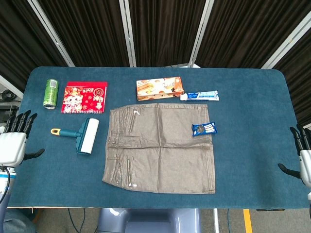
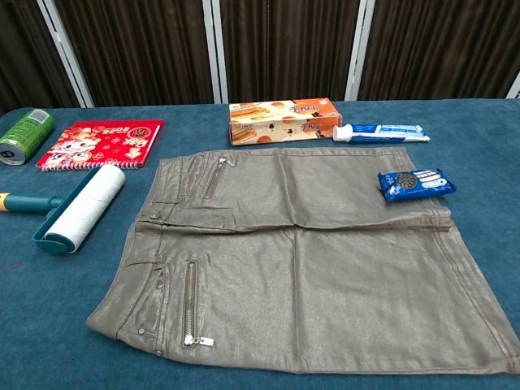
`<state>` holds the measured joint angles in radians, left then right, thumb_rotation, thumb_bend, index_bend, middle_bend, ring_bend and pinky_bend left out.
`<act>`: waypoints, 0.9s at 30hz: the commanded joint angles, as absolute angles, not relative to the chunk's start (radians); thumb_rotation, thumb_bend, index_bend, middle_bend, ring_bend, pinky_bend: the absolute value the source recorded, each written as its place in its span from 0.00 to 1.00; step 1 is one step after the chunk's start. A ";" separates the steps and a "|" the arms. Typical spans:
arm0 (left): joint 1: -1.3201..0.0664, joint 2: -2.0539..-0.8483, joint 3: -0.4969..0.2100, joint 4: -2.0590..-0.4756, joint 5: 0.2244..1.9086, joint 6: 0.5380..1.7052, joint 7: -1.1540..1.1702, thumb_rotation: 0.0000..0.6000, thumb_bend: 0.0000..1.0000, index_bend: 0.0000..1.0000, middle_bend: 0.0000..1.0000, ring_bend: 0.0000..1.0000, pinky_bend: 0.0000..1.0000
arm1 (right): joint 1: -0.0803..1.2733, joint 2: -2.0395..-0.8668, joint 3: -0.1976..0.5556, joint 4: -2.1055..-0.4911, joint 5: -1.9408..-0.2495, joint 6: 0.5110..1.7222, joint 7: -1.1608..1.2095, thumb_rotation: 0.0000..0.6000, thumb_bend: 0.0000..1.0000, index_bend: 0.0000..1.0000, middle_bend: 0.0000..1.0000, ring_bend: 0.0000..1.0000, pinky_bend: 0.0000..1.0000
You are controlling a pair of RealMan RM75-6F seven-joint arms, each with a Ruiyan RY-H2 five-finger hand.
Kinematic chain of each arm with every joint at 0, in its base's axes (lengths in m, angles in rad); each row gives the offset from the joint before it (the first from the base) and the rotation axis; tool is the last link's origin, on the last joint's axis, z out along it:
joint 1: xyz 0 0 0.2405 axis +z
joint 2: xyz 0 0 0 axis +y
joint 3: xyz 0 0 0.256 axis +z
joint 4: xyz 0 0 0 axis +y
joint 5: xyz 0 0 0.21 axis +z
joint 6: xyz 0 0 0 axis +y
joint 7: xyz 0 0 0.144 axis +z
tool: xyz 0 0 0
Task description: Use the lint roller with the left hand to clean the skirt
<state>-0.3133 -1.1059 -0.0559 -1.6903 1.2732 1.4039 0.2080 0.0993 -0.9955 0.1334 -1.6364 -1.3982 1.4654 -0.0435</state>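
The left hand [image 1: 13, 141] hovers at the table edge, fingers [image 1: 22, 121] apart and empty — the lint roller [image 1: 82, 134] lies beyond them toward the skirt [image 1: 160, 148]. Right hand [image 1: 302, 155] likewise spread, holding nothing.

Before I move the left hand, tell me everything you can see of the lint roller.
The lint roller lies flat on the blue table, just left of the skirt without touching it. It has a white roll in a dark teal frame and a teal handle with a yellow tip pointing left, toward the table's left edge. The red notebook lies just beyond it. No hand touches it; the left hand is off the table's left edge.
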 commanded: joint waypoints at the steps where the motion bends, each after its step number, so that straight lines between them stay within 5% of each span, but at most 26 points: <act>1: -0.312 -1.111 -0.060 -1.675 1.277 1.392 0.195 1.00 0.00 0.00 0.00 0.00 0.00 | 0.099 -0.995 0.133 -1.637 -1.397 1.464 -0.041 1.00 0.00 0.00 0.00 0.00 0.00; 11: -0.379 -1.242 -0.081 -1.459 1.265 1.206 -0.006 1.00 0.02 0.06 0.00 0.00 0.00 | 0.104 -0.992 0.135 -1.651 -1.395 1.452 -0.028 1.00 0.00 0.00 0.00 0.00 0.00; 21: -0.461 -1.531 -0.104 -1.047 1.265 1.056 -0.155 1.00 0.35 0.20 0.09 0.06 0.11 | 0.113 -0.994 0.136 -1.651 -1.375 1.427 -0.029 1.00 0.00 0.00 0.00 0.00 0.00; 27: -0.478 -1.602 -0.103 -0.927 1.276 1.007 -0.209 1.00 0.36 0.22 0.13 0.09 0.16 | 0.115 -0.995 0.135 -1.651 -1.370 1.420 -0.033 1.00 0.00 0.00 0.00 0.00 0.00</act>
